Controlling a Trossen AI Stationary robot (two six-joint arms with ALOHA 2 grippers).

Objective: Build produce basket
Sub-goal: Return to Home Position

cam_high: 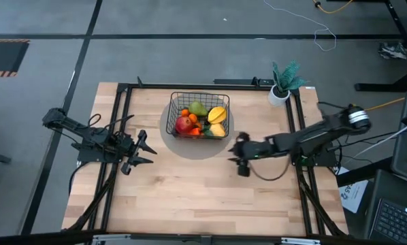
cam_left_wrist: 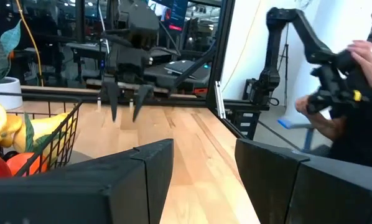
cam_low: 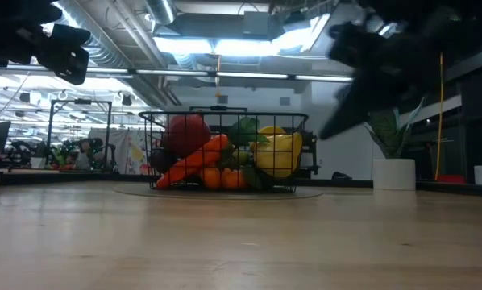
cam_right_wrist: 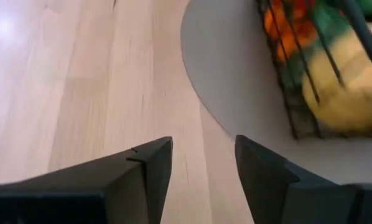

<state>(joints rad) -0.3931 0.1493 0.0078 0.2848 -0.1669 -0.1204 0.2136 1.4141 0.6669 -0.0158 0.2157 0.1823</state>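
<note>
**Basket loaded, both arms clear of it**

Front strip of the wooden table is bare. Further in, both arms reach toward the middle from opp. sides. The left gripper hangs left of the round grey mat, well apart from the basket. Its fingers are spread w/ nothing btwn them. The right gripper is at the mat's right edge, near the basket's front right corner but not touching. Its fingers are also apart & empty, w/ wood and mat edge showing through the gap.

Behind them the basket sits on the mat, centred L–R, in the back half of the table. It's black wire, rectangular, w/ open grid sides. The produce is piled to about rim height:
- red fruit at front left
- orange carrot lying slanted
- small oranges low down
- green piece toward the back
- yellow fruit on the right

Darker bits underneath can't be made out.

Back right corner: a white pot w/ a teal plant. Past the table's side a person has hands on a dark device
</note>
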